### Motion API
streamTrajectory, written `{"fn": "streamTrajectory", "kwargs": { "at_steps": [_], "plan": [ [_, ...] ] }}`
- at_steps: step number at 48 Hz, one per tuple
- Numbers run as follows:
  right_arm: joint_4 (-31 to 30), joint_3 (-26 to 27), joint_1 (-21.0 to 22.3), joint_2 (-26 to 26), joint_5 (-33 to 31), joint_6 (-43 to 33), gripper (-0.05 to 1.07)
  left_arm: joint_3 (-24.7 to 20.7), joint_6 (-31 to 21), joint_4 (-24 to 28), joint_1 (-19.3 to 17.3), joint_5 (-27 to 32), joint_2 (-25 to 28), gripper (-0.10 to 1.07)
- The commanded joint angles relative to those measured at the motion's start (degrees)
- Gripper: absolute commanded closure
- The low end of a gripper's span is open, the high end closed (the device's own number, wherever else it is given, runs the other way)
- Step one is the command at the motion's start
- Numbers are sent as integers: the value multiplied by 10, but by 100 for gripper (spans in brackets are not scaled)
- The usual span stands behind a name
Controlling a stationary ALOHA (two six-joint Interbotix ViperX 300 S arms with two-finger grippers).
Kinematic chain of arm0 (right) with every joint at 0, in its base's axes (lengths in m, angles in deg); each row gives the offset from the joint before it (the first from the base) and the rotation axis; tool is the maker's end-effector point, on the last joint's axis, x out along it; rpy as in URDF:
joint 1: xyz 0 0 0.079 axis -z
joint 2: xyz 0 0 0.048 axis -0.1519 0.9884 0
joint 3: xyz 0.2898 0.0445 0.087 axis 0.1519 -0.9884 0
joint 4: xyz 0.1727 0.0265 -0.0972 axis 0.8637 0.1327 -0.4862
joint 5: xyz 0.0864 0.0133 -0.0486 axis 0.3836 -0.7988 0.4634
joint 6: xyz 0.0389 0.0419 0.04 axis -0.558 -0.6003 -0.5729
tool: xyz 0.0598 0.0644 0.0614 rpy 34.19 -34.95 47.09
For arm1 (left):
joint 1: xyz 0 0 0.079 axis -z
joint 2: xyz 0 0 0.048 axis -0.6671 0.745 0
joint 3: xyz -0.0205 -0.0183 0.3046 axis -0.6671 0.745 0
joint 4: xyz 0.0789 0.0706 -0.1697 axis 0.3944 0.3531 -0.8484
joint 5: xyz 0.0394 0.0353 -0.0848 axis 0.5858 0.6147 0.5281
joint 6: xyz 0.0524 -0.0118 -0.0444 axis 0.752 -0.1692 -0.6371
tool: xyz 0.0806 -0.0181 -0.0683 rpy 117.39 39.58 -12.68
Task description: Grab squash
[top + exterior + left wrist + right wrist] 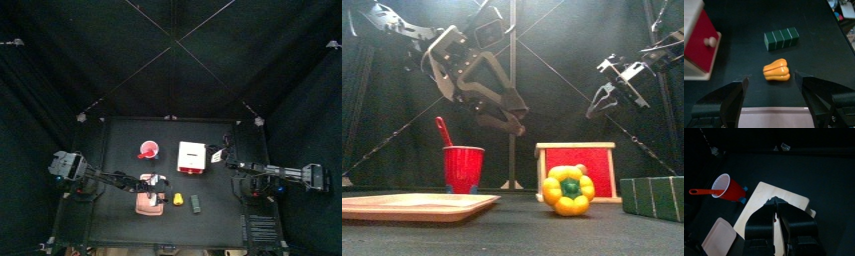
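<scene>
Squash lying on the black table, yellow-orange and lobed, green at the stem end in the front view, untouched and free of any grip. Left gripper poised above it with jaws spread wide, the squash showing in the gap between the two fingers but clear of both. Just beside the squash, a dark green ribbed block; from above, the block sits to the squash's right and the pink board to its left, directly under the left arm. Pink board's edge also at the foot of the left wrist view. Farther back on the table, a red cup with a red spoon standing in it, and a wooden box with a red face. Right gripper raised well off to the right, over the wooden box, jaws seemingly pressed together, though dark in that view.
</scene>
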Motion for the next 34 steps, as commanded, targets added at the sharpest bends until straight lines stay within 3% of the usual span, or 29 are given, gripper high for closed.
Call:
{"fn": "streamTrajectory", "kwargs": {
  "at_steps": [1,17,34],
  "plan": [
    [-1,5,1,-3,2,2,64,-43,0,-8,-4,28,18,-4],
    [-1,5,2,-4,2,2,64,-83,0,-77,-8,64,56,-4],
    [0,4,2,-4,1,2,64,-105,0,-81,-25,60,90,-4]
  ]
}}
